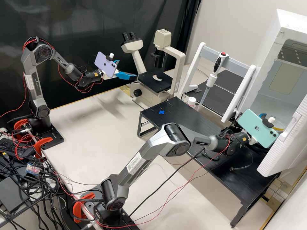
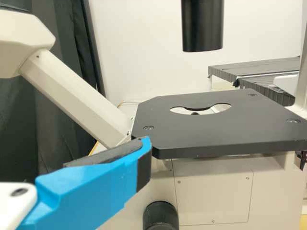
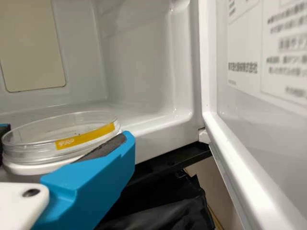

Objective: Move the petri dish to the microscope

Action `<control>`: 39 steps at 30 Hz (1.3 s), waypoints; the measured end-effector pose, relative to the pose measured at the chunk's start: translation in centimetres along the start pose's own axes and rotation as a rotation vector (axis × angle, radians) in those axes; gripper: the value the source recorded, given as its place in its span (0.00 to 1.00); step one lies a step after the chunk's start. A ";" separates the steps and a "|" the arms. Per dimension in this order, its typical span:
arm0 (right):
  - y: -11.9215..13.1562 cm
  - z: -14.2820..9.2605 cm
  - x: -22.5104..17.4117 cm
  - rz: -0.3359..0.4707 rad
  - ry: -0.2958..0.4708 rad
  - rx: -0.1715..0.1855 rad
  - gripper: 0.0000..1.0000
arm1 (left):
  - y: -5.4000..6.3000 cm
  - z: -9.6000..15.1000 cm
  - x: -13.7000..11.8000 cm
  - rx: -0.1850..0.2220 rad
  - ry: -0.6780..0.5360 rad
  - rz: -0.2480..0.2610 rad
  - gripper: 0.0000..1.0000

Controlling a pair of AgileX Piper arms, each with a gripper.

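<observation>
Presently, in the high view, I note the left gripper (image 1: 128, 68) beside the microscope (image 1: 180, 60), fingers well apart, holding nothing; the right gripper (image 1: 263, 115) is at the open white cabinet (image 1: 275, 48); in the left wrist view, one finger (image 2: 103, 184) shows near a corner of the stage (image 2: 211, 134); in the right wrist view, both fingers are closed on the petri dish (image 3: 86, 138), near the cabinet's front edge.

Clear, round petri dish (image 3: 60, 143) with a yellow label, at my right pincer (image 1: 263, 116); cream microscope (image 1: 150, 83), black-staged, standing upright
</observation>
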 end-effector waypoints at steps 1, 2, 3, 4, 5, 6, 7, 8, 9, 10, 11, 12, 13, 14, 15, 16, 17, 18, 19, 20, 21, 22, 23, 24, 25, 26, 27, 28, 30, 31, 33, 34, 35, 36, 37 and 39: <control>0.0 -0.1 -0.2 0.003 0.009 0.001 0.00 | 0.0 0.0 0.0 0.000 0.000 0.000 1.00; 0.2 -0.1 -0.4 0.008 0.018 -0.001 0.00 | 0.0 0.0 0.0 0.000 0.000 0.000 1.00; 0.3 -0.1 -0.7 0.011 0.024 0.000 0.00 | 0.0 0.0 0.0 0.000 0.000 0.000 1.00; 0.3 -0.1 -1.0 0.013 0.027 0.001 0.00 | 0.0 0.0 0.0 0.000 0.000 0.000 1.00; 0.4 -0.2 -1.1 0.015 0.029 0.001 0.00 | 0.0 0.0 0.0 0.000 0.000 0.000 1.00; 0.3 -0.1 -1.3 0.014 0.031 0.003 0.00 | 0.0 0.0 0.0 0.000 0.000 0.000 1.00; 0.4 -0.2 -1.4 0.016 0.036 0.003 0.00 | 0.0 0.0 0.0 0.000 0.000 0.000 1.00; 0.3 -0.2 -1.5 0.014 0.036 0.004 0.00 | 0.0 0.0 0.0 0.000 0.000 0.000 1.00; 0.4 -0.2 -1.8 0.015 0.039 0.005 0.00 | 0.0 0.0 0.0 0.000 0.000 0.000 1.00; 0.4 -0.2 -2.3 0.015 0.041 0.007 0.00 | 0.0 0.0 0.0 0.000 0.000 0.000 1.00; 0.2 -0.2 -2.6 0.011 0.038 0.009 0.00 | 0.0 0.0 0.0 0.000 0.000 0.000 1.00; 0.4 -0.3 -3.0 0.014 0.042 0.010 0.00 | 0.0 0.0 0.0 0.000 0.000 0.000 1.00; 0.4 -0.3 -3.1 0.012 0.040 0.010 0.00 | 0.0 0.0 0.0 0.000 0.000 0.000 1.00; 0.4 -0.4 -3.3 0.011 0.039 0.013 0.00 | 0.0 0.0 0.0 0.000 0.000 0.000 1.00; 0.3 -0.3 -3.7 0.010 0.039 0.019 0.00 | 0.0 0.0 0.0 0.000 0.000 0.000 1.00; 0.5 -0.4 -3.9 0.015 0.048 0.019 0.00 | 0.0 0.0 0.0 0.000 0.000 0.000 1.00; 0.3 -0.3 -4.4 0.011 0.045 0.024 0.00 | 0.0 0.0 0.0 0.000 0.000 0.000 1.00; 0.3 -0.3 -4.7 0.012 0.048 0.028 0.00 | 0.0 0.0 0.0 0.000 0.000 0.000 1.00; 0.4 -0.3 -5.1 0.013 0.049 0.036 0.00 | 0.0 0.0 0.0 0.000 0.000 0.000 1.00; 0.4 -0.3 -5.3 0.012 0.048 0.040 0.00 | 0.0 0.0 0.0 0.000 0.000 0.000 1.00; 0.5 -0.3 -5.7 0.015 0.052 0.048 0.00 | 0.0 0.0 0.0 0.000 0.000 0.000 1.00; 0.4 -0.2 -6.0 0.013 0.056 0.053 0.00 | 0.0 0.0 0.0 0.000 0.000 0.000 1.00; 0.6 -0.1 -6.7 0.014 0.063 0.060 0.00 | 0.0 0.0 0.0 0.000 0.000 0.000 1.00; 0.6 0.0 -7.3 0.011 0.066 0.060 0.00 | 0.0 0.0 0.0 0.000 0.000 0.000 1.00; 0.7 0.1 -7.8 0.016 0.070 0.064 0.00 | 0.0 0.0 0.0 0.000 0.000 0.000 1.00; 1.0 0.2 -8.3 0.024 0.071 0.069 0.00 | 0.0 0.0 0.0 0.000 0.000 0.000 1.00; 1.2 0.1 -8.6 0.029 0.073 0.070 0.00 | 0.0 0.0 0.0 0.000 0.000 0.000 1.00; 1.4 0.2 -8.9 0.034 0.071 0.073 0.00 | 0.0 0.0 0.0 0.000 0.000 0.000 1.00; 1.5 0.2 -9.5 0.040 0.076 0.080 0.00 | 0.0 0.0 0.0 0.000 0.000 0.000 1.00; 1.6 0.3 -10.1 0.049 0.089 0.098 0.00 | 0.0 0.0 0.0 0.000 0.000 0.000 1.00; 1.5 0.4 -11.6 0.046 0.108 0.109 0.00 | 0.0 0.0 0.0 0.000 0.000 0.000 1.00; 1.4 0.4 -12.3 0.043 0.110 0.110 0.00 | 0.0 0.0 0.0 0.000 0.000 0.000 1.00; 1.5 0.5 -12.8 0.049 0.113 0.118 0.00 | 0.0 0.0 0.0 0.000 0.000 0.000 1.00; 1.4 0.4 -13.7 0.053 0.126 0.126 0.00 | 0.0 0.0 0.0 0.000 0.000 0.000 1.00; 1.2 0.4 -14.4 0.056 0.131 0.129 0.00 | 0.0 0.0 0.0 0.000 0.000 0.000 1.00; 0.9 0.2 -15.8 0.055 0.145 0.137 0.00 | 0.0 0.0 0.0 0.000 0.000 0.000 1.00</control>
